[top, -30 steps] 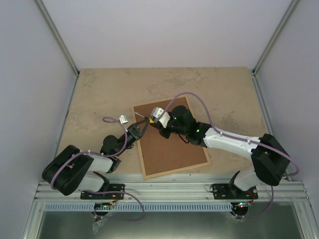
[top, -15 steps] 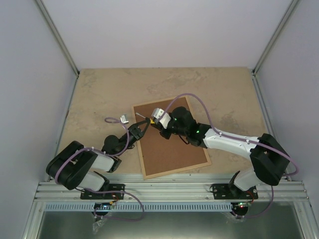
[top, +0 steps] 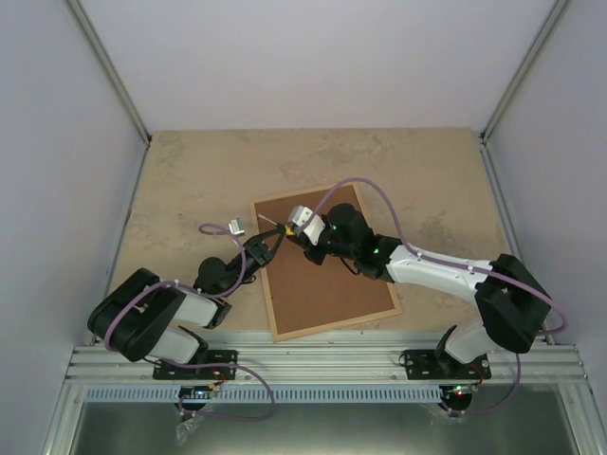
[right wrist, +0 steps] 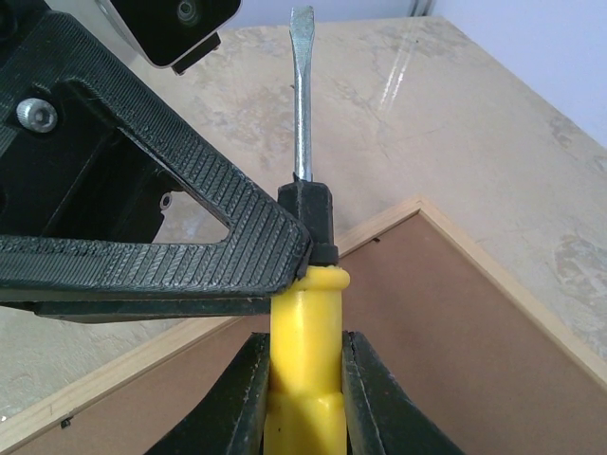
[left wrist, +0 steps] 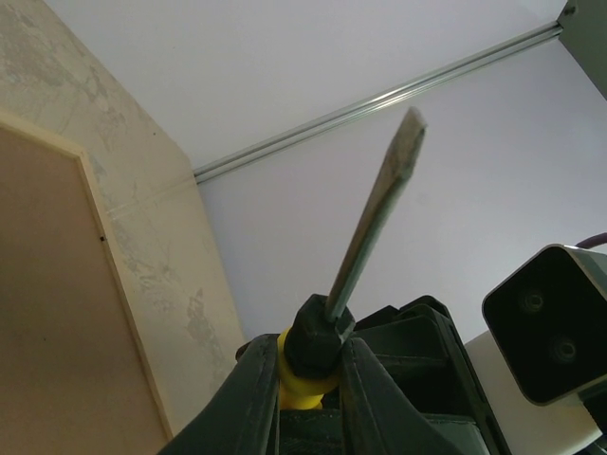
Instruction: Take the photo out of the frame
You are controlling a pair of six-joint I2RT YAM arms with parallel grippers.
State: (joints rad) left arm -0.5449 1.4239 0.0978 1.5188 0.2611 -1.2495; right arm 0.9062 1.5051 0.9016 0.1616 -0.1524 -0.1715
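The frame (top: 268, 285) lies face down on the table, and its brown backing board (top: 327, 275) faces up. The photo is hidden beneath that board. Above the frame's top left corner, both grippers hold one screwdriver (top: 283, 228) with a yellow handle. My left gripper (left wrist: 308, 355) is shut on its black collar, and the blade (left wrist: 379, 209) points up past it. My right gripper (right wrist: 305, 370) is shut on the yellow handle (right wrist: 305, 332), just behind a left finger (right wrist: 142, 256). The frame's pale moulding (right wrist: 493, 275) runs below the tool.
The beige stone-look table (top: 190, 171) is walled by white panels on three sides. Purple cables (top: 365, 185) loop over both arms. The right wrist camera housing (left wrist: 555, 327) sits close beside the left gripper.
The left arm's shoulder and elbow have shifted slightly. Both grippers stay shut on the screwdriver at the same spot over the frame.
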